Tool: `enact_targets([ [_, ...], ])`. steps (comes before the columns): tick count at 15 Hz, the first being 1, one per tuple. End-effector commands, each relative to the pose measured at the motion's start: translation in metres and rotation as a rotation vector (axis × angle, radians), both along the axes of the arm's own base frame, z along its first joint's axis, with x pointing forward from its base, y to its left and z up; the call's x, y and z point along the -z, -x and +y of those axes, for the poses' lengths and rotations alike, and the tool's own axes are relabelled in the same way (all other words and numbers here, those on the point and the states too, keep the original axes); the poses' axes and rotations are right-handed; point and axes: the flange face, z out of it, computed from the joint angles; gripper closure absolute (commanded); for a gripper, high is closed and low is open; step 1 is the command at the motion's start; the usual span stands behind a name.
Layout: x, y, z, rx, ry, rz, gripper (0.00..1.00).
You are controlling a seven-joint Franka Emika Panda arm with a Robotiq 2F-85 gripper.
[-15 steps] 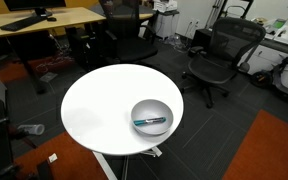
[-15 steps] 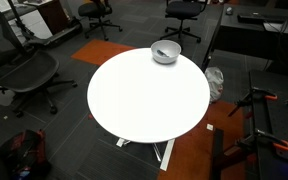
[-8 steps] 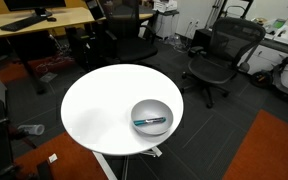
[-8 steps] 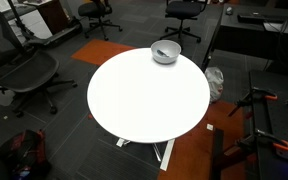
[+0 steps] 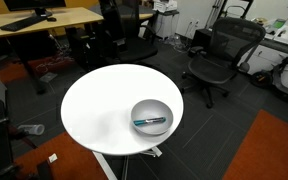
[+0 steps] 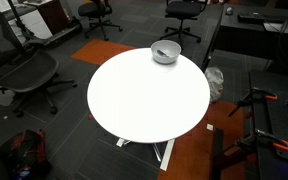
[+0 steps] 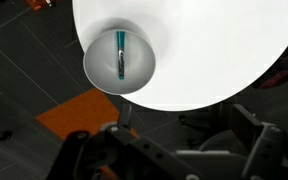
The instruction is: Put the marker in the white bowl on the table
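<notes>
The white bowl stands near the edge of the round white table. The dark, teal-blue marker lies inside it. The bowl sits at the far edge of the table in an exterior view. In the wrist view the marker lies in the bowl on the table. My gripper hangs high above, off the table's edge, open and empty. The arm shows at the top of one exterior view.
Black office chairs stand around the table, with another beside it. A wooden desk is behind. Orange carpet patches lie on the dark floor. A stand with red clamps is nearby.
</notes>
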Motion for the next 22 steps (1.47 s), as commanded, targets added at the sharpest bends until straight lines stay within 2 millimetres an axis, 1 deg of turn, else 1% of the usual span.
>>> enact_targets([
  [1,0.021,-0.022,-0.013,0.011,-0.005,0.017,0.0],
  [7,0.073,-0.041,-0.031,0.021,0.013,0.043,0.0],
  [14,0.131,-0.053,-0.05,0.042,0.024,0.074,0.0],
  [18,0.156,-0.061,-0.063,0.038,0.03,0.1,0.0],
  [22,0.175,-0.072,-0.076,0.027,0.025,0.117,0.0],
])
